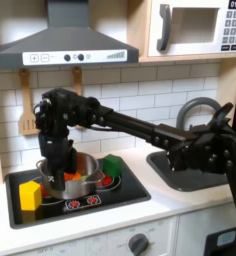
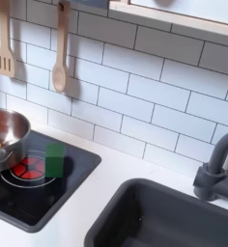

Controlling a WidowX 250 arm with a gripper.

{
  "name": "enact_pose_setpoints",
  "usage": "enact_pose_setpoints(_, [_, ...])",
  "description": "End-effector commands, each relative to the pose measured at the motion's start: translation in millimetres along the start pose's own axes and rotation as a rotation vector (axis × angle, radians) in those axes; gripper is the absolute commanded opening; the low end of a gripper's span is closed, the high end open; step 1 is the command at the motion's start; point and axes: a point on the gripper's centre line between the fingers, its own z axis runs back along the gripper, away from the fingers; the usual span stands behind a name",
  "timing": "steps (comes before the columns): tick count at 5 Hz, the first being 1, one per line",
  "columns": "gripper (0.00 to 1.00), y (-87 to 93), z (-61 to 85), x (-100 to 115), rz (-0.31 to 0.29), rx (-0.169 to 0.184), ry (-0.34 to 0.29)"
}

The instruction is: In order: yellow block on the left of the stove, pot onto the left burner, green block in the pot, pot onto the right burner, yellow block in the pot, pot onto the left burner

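Here one stove (image 1: 130, 192) lies flat on the white worktop (image 1: 175, 205), glossy black, with two burners on it. One pot (image 1: 74, 180), round shiny steel with low straight sides, stands upright on the burner toward the first exterior view's left, its open mouth up. In the second exterior view the pot (image 2: 10, 135) sits at the second exterior view's left edge, and something orange shows inside it. The burner beside it, the right burner (image 2: 34, 166), shows red rings on the black glass, partly covered.

One yellow block (image 1: 30, 194), a plain small cube, rests on the stove near its left edge in the first exterior view, just beside the pot and apart from it; its faces sit roughly square to the stove's edge. One green block (image 1: 112, 166), dark and about the same size, stands on the stove just to the pot's right in the first exterior view; in the second exterior view the green block (image 2: 55, 159) stands upright over the ringed burner.

The black arm reaches in from the first exterior view's right, and its pincer (image 1: 58, 168) hangs down inside the pot; whether it is spread or pressed together I cannot tell.
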Motion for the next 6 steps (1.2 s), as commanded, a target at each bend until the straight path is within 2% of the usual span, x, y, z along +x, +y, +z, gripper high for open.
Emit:
enact_pose_setpoints(1, [1.00, -5.9, 8.6, -3, -0.007, -0.031, 0.007])
enact_pose_setpoints(3, [1.00, -9.8, 9.2, -8, -0.007, -0.053, 0.023])
enact_pose_setpoints(4, [1.00, -12.6, 23.2, -16, -0.021, -0.076, 0.001])
enact_pose_setpoints(6, [1.00, -20.0, 13.4, -34, -0.061, -0.071, 0.038])
